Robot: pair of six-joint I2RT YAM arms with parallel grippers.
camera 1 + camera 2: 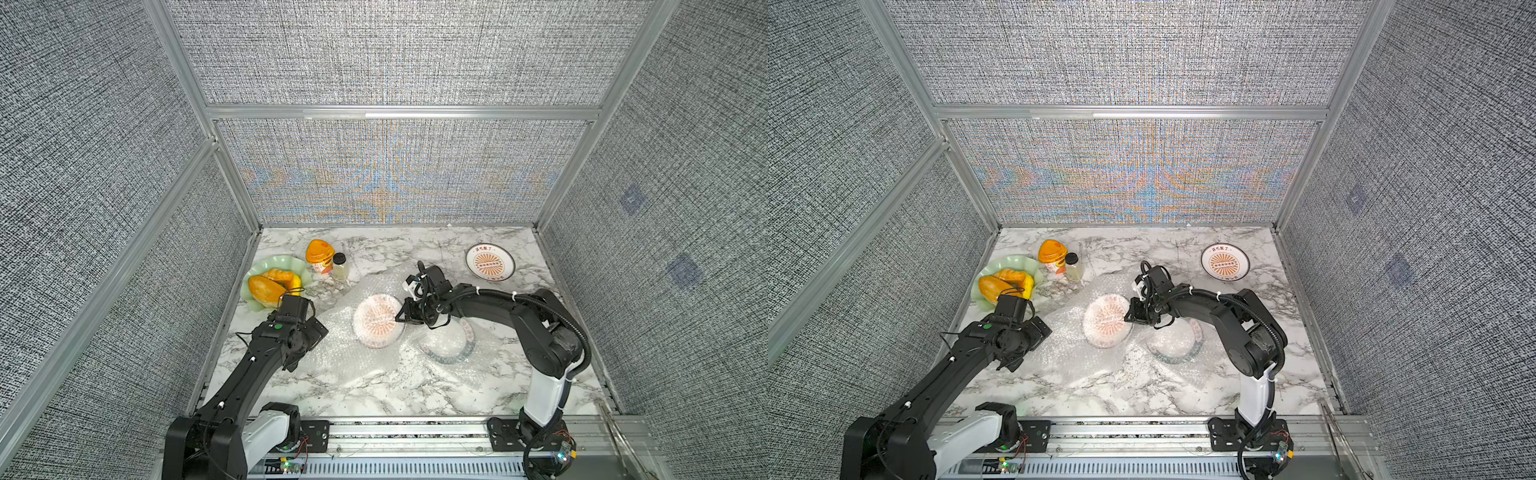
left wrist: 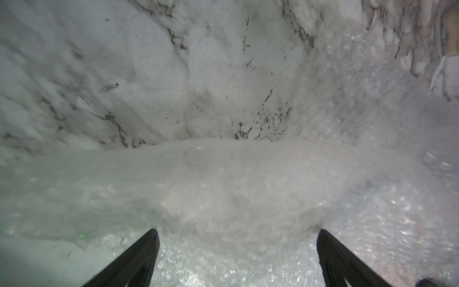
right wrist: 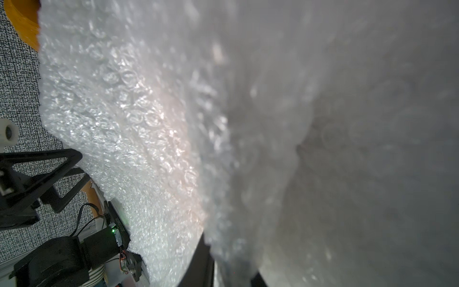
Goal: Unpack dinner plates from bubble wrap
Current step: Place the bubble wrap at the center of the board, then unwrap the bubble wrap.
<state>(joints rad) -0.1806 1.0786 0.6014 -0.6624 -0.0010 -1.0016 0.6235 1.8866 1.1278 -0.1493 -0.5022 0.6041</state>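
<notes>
Bubble wrap [image 1: 345, 365] on the surface [image 1: 415, 245], draped over sunburst plate [image 1: 379, 320] and green-rimmed plate [image 1: 446, 347]. Right claw [image 1: 400, 316] pinching a fold at the sunburst plate's rim; left claw [image 2: 238, 232] spread wide, empty. Light, slippery film over breakable china, probably: best gripped at a loose edge.

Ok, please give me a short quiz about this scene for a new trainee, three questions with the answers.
1. True or false: the left claw is shut on a plate.
2. How many of the dinner plates lie fully bare, with no wrap on them? A) none B) one C) three
3. Fill in: the right claw pinches the ____.

Key: 1 false, it is open over the bubble wrap. 2 B, the sunburst plate in the far corner on the right arm's side. 3 bubble wrap.
</notes>
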